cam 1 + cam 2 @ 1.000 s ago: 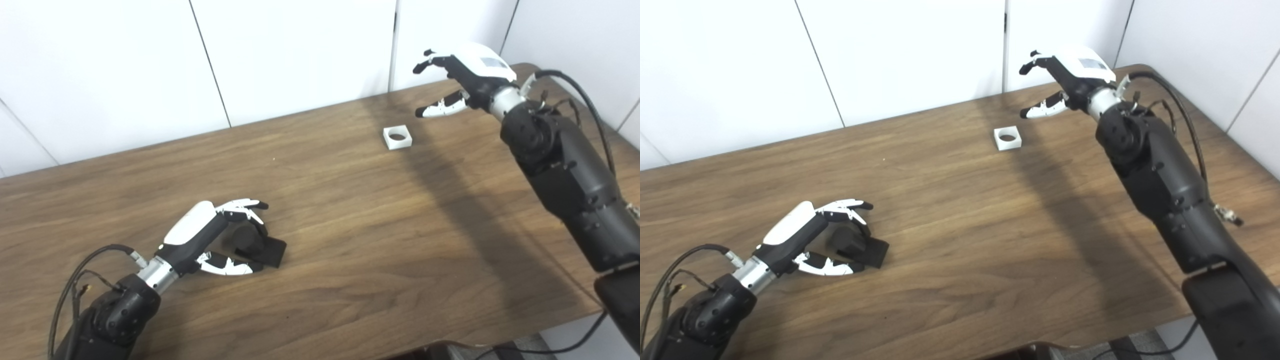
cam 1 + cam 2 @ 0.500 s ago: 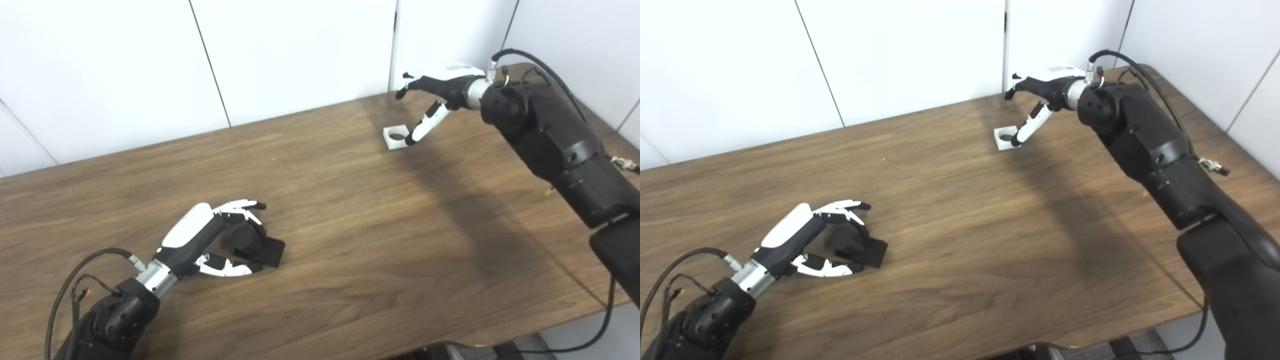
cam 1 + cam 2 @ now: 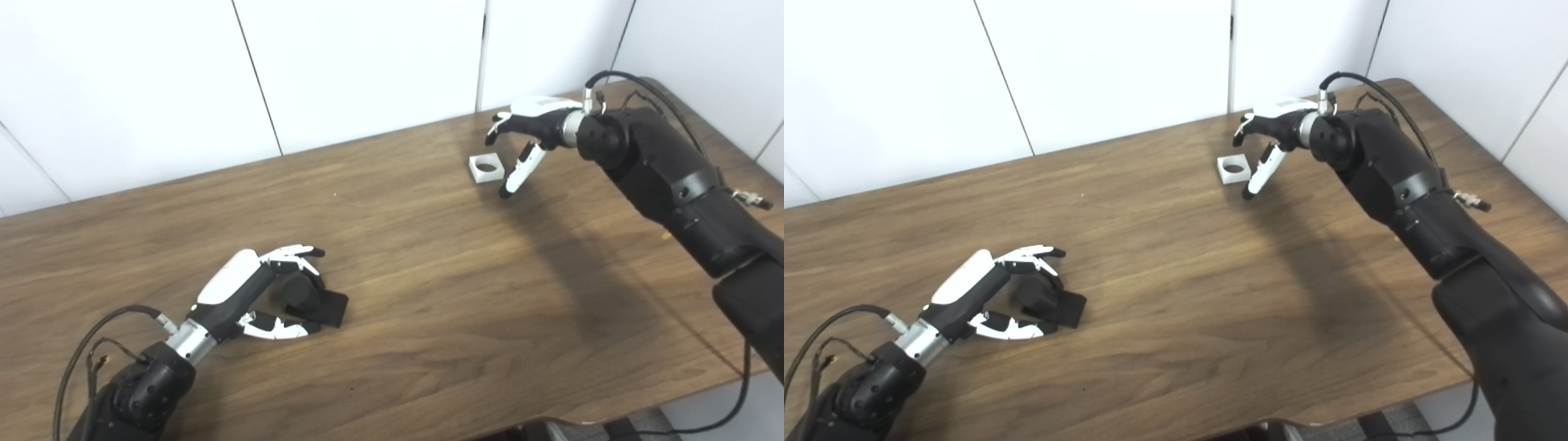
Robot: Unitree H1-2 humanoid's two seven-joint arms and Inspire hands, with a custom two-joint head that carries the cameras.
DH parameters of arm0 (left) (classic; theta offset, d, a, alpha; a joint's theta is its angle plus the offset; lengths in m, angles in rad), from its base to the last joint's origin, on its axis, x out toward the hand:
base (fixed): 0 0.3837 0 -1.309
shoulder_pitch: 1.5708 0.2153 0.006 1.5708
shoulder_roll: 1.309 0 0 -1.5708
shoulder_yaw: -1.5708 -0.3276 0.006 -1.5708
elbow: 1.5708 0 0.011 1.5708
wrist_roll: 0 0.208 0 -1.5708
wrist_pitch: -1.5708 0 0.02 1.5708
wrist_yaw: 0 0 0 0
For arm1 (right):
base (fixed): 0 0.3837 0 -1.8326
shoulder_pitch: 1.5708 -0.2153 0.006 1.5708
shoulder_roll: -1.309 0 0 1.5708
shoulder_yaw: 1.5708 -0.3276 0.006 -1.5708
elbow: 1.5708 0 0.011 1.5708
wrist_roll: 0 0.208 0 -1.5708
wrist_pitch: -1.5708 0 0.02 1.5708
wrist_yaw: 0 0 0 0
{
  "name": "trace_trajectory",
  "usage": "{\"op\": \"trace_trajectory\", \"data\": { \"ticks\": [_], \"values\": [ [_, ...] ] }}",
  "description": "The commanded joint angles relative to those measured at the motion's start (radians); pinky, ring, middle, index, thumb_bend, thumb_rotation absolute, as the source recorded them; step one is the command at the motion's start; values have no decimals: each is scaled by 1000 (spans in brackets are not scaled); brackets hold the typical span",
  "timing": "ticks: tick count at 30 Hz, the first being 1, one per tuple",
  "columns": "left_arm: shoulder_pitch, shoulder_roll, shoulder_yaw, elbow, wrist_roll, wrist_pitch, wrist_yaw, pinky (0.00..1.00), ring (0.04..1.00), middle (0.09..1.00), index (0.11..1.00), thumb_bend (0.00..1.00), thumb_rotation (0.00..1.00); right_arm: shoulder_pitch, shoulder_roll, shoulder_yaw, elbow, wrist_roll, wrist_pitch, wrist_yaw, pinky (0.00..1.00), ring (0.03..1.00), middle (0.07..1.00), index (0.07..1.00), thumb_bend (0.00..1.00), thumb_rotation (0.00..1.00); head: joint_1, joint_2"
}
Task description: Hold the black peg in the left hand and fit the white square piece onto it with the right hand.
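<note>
One white square piece: it lies flat on the table in the upper right of the frame, its round hole facing up, nothing holding it.
One black peg: lower left of the frame, a round post on a flat square base, resting on the table between the fingers and thumb of the left hand.
Two hands: one per arm, both low over the table and well apart from each other.
Left hand: fingers and thumb curled loosely around the post, part closed; I judge it to be holding the peg.
Right hand: spread and empty, fingers above the far side of the white piece, thumb pointing down just beside its right edge; whether the thumb touches it I cannot tell.
Handling, white piece: looks rigid, light and smooth-sided, likely to skid on the wood if pushed from one side; best pinched across two opposite outer walls, leaving the hole clear.
Handling, peg: looks stiff and light; best held low by the base or the bottom of the post so the top stays free for the hole.
</note>
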Motion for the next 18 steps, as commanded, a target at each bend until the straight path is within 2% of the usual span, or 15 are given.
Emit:
{"op": "trace_trajectory", "data": {
  "ticks": [1,18],
  "values": [
    [21,43,4,8,36,21,-28,835,881,856,540,859,38,-42,-5,-10,-3,-7,0,-35,1000,1000,1000,835,881,354,-1,1],
    [40,49,15,-20,28,21,-41,837,877,855,533,859,31,-39,31,-7,107,7,-53,-130,1000,1000,997,821,815,361,21,15]
  ]
}}
